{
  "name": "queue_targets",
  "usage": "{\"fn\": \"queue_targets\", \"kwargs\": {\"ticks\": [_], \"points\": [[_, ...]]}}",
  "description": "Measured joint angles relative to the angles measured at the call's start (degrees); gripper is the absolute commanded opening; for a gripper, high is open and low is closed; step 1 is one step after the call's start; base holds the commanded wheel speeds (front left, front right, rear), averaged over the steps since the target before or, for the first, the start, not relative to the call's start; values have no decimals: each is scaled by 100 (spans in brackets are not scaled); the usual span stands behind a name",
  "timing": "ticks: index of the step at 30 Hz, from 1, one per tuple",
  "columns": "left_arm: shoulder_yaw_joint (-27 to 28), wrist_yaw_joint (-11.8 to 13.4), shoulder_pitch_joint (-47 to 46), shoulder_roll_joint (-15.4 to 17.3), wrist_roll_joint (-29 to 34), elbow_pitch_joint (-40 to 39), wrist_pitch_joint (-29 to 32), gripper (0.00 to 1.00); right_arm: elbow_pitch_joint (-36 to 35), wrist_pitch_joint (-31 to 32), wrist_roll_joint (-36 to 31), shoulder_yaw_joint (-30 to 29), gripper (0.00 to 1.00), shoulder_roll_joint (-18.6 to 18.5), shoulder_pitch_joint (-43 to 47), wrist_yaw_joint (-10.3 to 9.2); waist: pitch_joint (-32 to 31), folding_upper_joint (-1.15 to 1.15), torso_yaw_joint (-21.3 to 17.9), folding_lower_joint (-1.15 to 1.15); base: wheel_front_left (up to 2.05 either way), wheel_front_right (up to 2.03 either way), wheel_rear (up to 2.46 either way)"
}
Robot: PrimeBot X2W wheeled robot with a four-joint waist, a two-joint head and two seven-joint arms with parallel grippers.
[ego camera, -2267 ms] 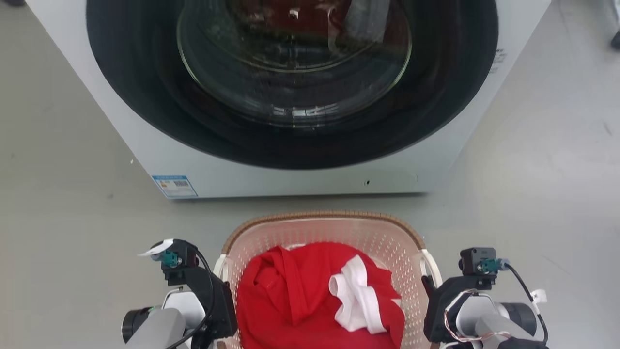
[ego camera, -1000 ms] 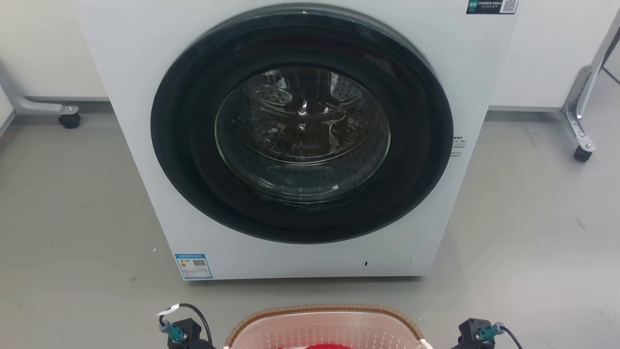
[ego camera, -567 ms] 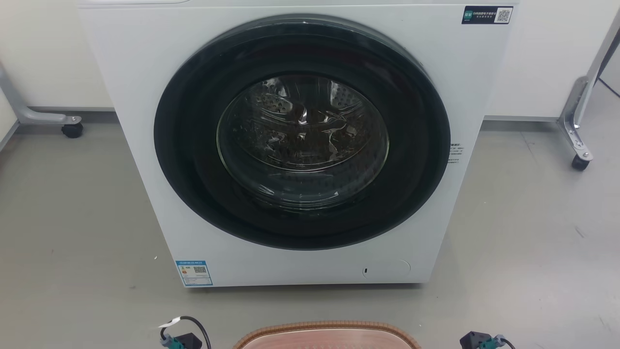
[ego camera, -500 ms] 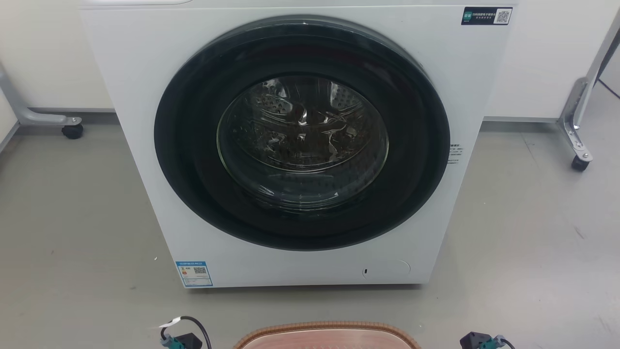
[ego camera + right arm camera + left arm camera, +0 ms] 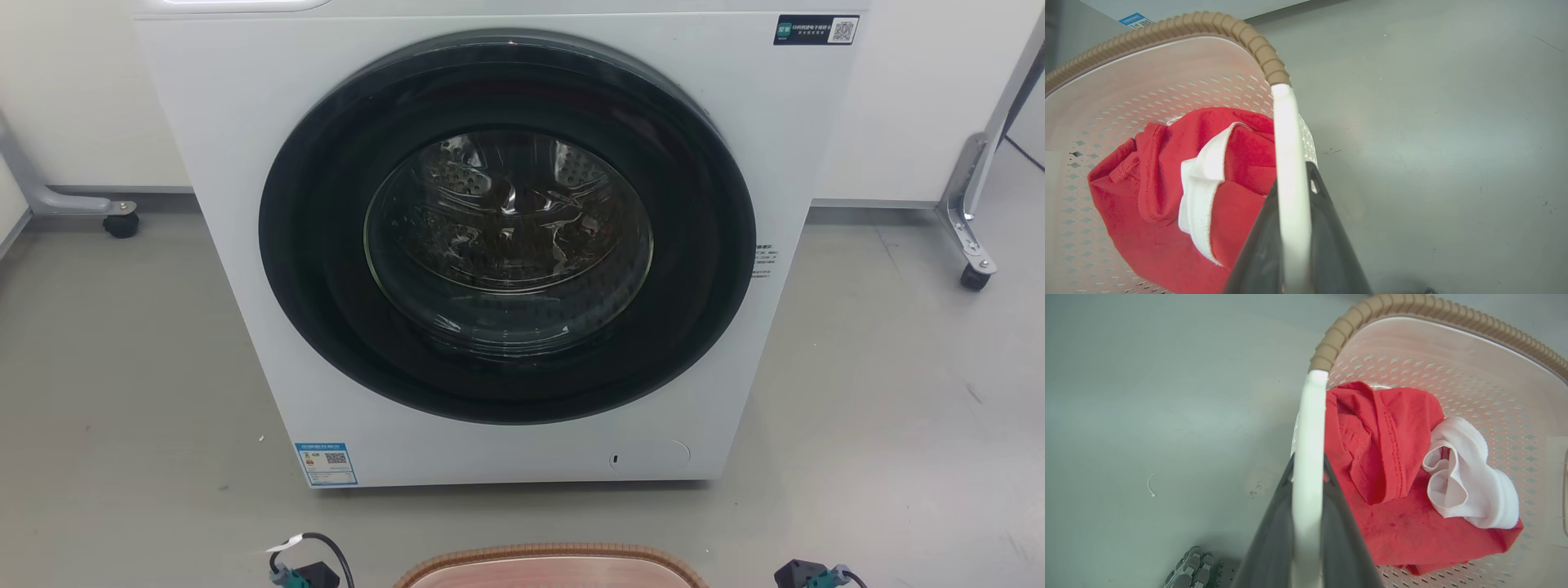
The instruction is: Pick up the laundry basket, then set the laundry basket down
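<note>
The laundry basket (image 5: 555,563) is pale pink, perforated, with a brown woven-look rim; just its far rim peeks over the head view's bottom edge. My left gripper (image 5: 1307,473) is shut on the basket's white side handle (image 5: 1309,428), dark fingers on either side of it. My right gripper (image 5: 1290,175) is shut on the other white handle (image 5: 1286,130). Inside the basket (image 5: 1453,371) lie a red garment (image 5: 1384,457) and a white cloth (image 5: 1461,477). The grey floor shows beneath the basket (image 5: 1147,65) in both wrist views.
A white front-loading washing machine (image 5: 506,237) with a dark round door, shut, stands straight ahead on the grey floor. Metal frame legs on casters stand at far left (image 5: 121,222) and far right (image 5: 971,276). Open floor lies on both sides of the machine.
The head camera has tilted up since 2.3 s ago, so the basket and grippers have slid to the bottom edge. Over the last half second almost nothing has shifted.
</note>
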Motion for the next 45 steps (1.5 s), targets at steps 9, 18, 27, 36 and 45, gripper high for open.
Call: {"fn": "queue_targets", "kwargs": {"ticks": [9,18,27,36,45], "points": [[-90,48,62,5,-44,-35,8,0,7,5,49,56,0,-2,0,-8,-8,0,2,0,0,0,0],[-168,68,62,11,-123,-68,48,0,11,5,103,89,0,-5,0,-31,-29,0,16,0,0,0,0],[-233,115,62,15,-191,-69,49,0,18,7,153,122,0,-5,-1,-31,-40,0,28,0,0,0,0],[-278,123,62,15,-200,-70,49,0,30,5,238,140,0,-5,-1,-32,-32,0,11,0,0,0,0],[-294,174,62,15,-342,-71,20,0,29,-8,260,164,0,-5,-3,-47,8,0,1,0,0,0,0]]}}
